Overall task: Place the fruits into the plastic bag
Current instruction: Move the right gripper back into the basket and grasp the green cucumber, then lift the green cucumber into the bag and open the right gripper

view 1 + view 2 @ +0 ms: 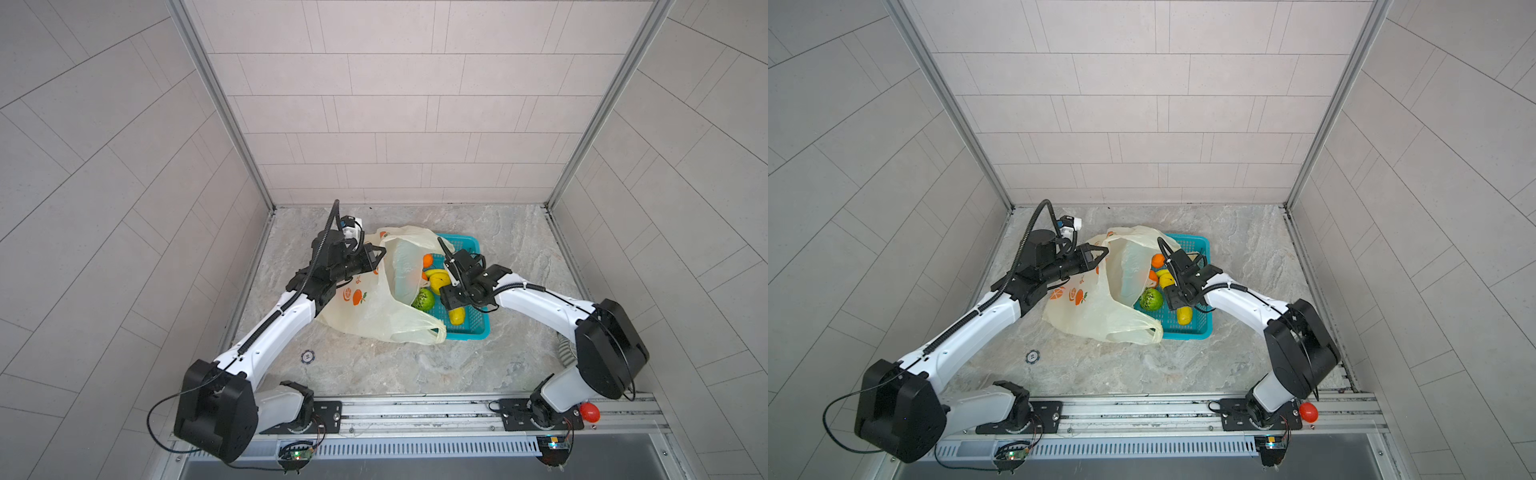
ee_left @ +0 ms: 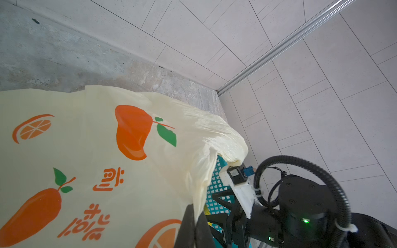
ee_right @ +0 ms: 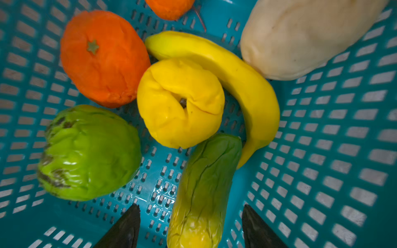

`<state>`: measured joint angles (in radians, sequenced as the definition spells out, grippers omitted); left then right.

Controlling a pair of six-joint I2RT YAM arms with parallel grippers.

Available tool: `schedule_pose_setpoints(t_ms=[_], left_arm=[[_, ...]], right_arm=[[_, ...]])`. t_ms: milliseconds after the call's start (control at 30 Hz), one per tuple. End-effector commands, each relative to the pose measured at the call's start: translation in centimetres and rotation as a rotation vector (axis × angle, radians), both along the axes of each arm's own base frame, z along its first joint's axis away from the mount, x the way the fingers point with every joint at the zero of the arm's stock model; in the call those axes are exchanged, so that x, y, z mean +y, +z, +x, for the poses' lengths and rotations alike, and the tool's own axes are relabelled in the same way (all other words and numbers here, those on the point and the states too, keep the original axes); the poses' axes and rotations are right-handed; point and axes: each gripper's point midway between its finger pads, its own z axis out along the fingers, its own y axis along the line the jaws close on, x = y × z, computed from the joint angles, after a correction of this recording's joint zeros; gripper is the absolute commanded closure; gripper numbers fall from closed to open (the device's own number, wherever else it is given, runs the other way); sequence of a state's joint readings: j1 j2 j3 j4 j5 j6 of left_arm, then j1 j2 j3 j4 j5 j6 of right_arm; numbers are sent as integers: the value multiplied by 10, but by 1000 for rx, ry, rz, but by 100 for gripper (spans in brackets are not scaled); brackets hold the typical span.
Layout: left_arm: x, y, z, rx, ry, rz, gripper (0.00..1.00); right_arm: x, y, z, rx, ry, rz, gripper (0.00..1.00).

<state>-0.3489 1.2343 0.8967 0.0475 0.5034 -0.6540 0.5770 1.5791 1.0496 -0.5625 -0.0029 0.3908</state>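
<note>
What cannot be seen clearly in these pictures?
Inside the plastic bag: cloudy film hides any contents in both top views.
Right tool: cut off by the right wrist view's edge; hidden under its own wrist in both top views.
Beige fruit: cut off by the right wrist view's edge.
Small round disc: too small to read in both top views.

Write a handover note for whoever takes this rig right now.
Left end effector: shut on the rim of the thin pale-yellow plastic bag with orange prints, mouth open toward the teal mesh plastic basket.
Right end effector: open inside the basket, jaws either side of the green-to-yellow oblong toy fruit, not gripping.
Done: bag mouth open; no fruit seen inside.
Left: every fruit, in the basket: green round one, two orange round ones, yellow round one, yellow curved one, pale beige oblong one, green-to-yellow oblong one.
</note>
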Motion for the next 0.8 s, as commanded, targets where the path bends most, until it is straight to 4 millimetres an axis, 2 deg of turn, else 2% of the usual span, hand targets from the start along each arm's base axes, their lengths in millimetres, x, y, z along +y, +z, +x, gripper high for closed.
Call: schedule_pose_setpoints(t_ms=[0, 467, 767], left_arm=[[2, 13, 4, -41, 9, -3, 100], [1, 15, 5, -45, 6, -9, 100], [-1, 13, 8, -35, 4, -8, 100]], right_arm=[[-12, -15, -7, 60, -42, -75, 29], [-13, -40, -9, 92, -34, -91, 29], [-8, -52, -11, 107, -20, -66, 33]])
